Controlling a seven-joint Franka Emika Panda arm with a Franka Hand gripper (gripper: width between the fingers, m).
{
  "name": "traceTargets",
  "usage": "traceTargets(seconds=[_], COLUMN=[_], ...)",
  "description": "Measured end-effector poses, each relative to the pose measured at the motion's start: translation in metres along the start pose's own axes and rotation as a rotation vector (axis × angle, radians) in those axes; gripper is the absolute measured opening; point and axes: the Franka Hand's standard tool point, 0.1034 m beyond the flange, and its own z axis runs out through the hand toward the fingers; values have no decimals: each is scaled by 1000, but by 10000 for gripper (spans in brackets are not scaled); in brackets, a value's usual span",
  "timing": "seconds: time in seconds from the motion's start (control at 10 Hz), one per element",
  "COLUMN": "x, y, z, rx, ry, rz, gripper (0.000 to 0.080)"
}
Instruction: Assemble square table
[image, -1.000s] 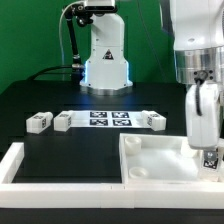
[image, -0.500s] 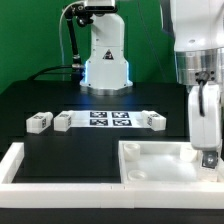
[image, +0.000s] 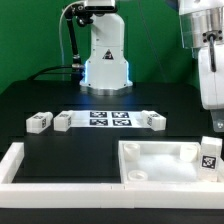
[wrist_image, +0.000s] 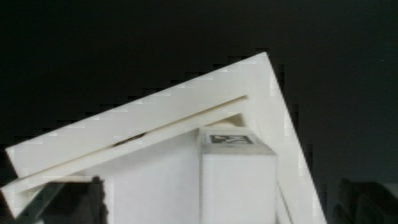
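White plastic square panel (image: 160, 165) lies at the near side of the black tabletop (image: 90, 145), towards the exterior view's right. Its front wall is hard to tell from the white bar (image: 70, 190) along that edge. A tagged leg block (image: 210, 155) stands upright in the panel's corner, close to the frame's edge. Well above it hangs the claw (image: 214, 114), partly cut off there. In the wrist view, two dim dark shapes flank the leg block (wrist_image: 231, 180) well apart, so the claw reads as wide and empty, though gloom blurs its tips. An outer block (image: 38, 121) and inner block (image: 63, 121) lie off one end of the marker board (image: 108, 119), and a third block (image: 152, 120) lies at the other.
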Motion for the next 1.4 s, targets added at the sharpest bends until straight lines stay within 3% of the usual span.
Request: traceTargets(seconds=[0.3,0.5,0.8,1.4], x=[0,-5,-10,-8], y=[0,5,49,51], z=[1,-7,-14,-11], rx=[-1,0,-49,-50], ry=[1,-7,-13,-21], rz=[-4,-92,-363,-802], gripper=[649,649,649,649])
